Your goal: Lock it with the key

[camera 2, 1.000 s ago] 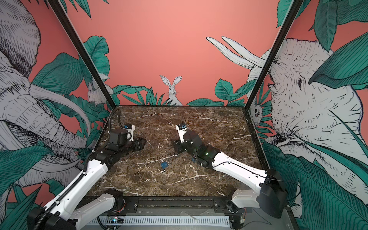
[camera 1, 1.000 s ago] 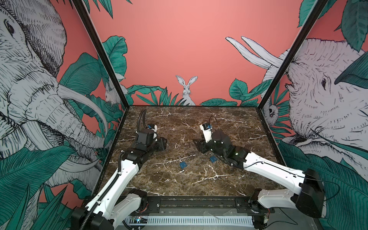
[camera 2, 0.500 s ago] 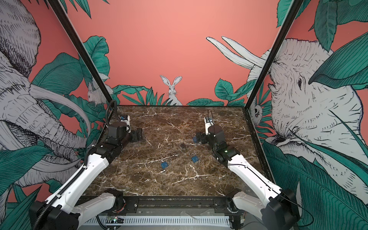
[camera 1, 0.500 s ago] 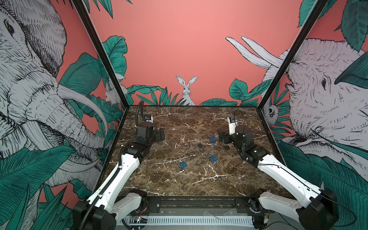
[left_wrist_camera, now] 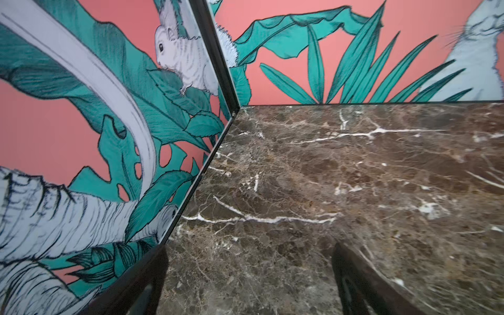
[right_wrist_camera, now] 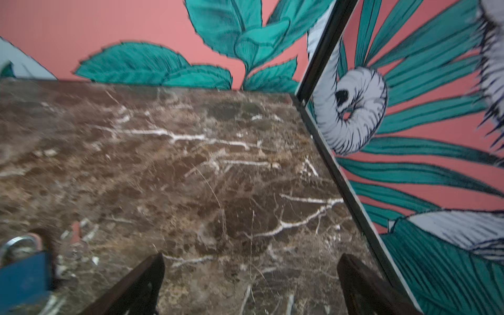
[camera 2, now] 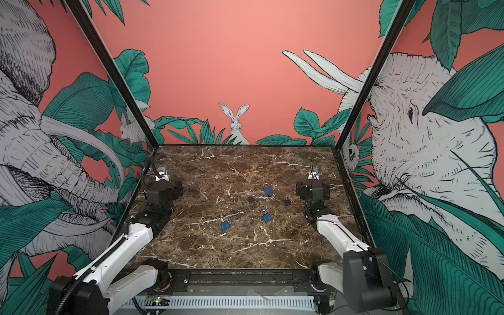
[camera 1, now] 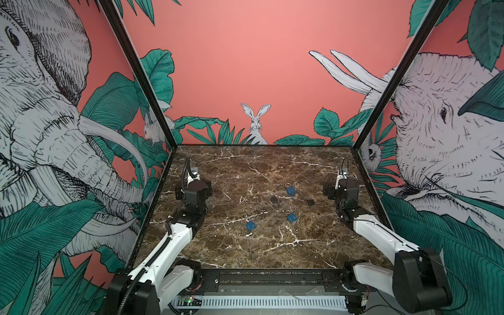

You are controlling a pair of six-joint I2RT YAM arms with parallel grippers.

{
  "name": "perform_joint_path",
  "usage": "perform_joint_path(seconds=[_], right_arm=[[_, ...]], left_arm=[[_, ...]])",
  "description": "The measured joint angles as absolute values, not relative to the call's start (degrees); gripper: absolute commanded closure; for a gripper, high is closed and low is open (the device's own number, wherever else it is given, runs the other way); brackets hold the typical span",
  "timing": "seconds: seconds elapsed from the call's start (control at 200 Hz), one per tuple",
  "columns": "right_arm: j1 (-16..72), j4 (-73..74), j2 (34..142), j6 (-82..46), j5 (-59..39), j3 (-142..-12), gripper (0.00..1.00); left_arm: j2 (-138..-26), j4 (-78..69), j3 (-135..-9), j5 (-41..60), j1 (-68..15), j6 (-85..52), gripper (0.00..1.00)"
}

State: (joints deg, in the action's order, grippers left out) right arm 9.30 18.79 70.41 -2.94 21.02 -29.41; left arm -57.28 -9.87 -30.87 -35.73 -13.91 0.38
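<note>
Three blue padlocks (camera 1: 291,191) (camera 1: 291,217) (camera 1: 250,225) and two small dark padlocks (camera 1: 273,199) (camera 1: 310,201) lie on the marble table's middle in both top views. What looks like the key lies just right of a blue padlock in the right wrist view. My left gripper (camera 1: 194,188) hovers at the table's left side, far from the locks, open with bare marble between its fingers (left_wrist_camera: 152,275). My right gripper (camera 1: 341,188) hovers at the right side, open and empty (right_wrist_camera: 251,281). In the right wrist view a blue padlock (right_wrist_camera: 24,275) with a silver shackle lies beside it, apart from the fingers.
Painted walls close the marble table (camera 1: 259,251) on the left, back and right; each gripper is close to a side wall (left_wrist_camera: 109,163) (right_wrist_camera: 409,177). A black rail (camera 1: 272,278) runs along the front edge.
Both arms drew back from the middle to the table's sides. Both grippers opened wide. The right arm's retreat uncovered the padlocks in the middle.
</note>
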Motion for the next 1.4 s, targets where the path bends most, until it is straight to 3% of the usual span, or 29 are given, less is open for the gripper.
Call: perform_joint_path(seconds=[0.315, 0.735, 1.1, 1.395], right_arm=[[7.6, 36.8, 81.6, -0.1, 21.6, -23.2, 0.0], [2.4, 48.3, 88.4, 0.0, 11.9, -22.3, 0.01], [2.1, 49.0, 88.4, 0.1, 6.0, -22.2, 0.01], [2.0, 49.1, 88.4, 0.1, 5.3, -22.2, 0.01]], left_arm=[[-69.4, -23.7, -26.3, -35.3, -13.0, 6.6, 0.06], [-86.5, -44.2, -23.6, -21.9, -9.4, 8.1, 0.06], [-88.6, -45.5, -24.4, -6.7, -2.8, 6.5, 0.01], [-89.1, -45.8, -24.4, -2.4, -2.5, 6.5, 0.01]])
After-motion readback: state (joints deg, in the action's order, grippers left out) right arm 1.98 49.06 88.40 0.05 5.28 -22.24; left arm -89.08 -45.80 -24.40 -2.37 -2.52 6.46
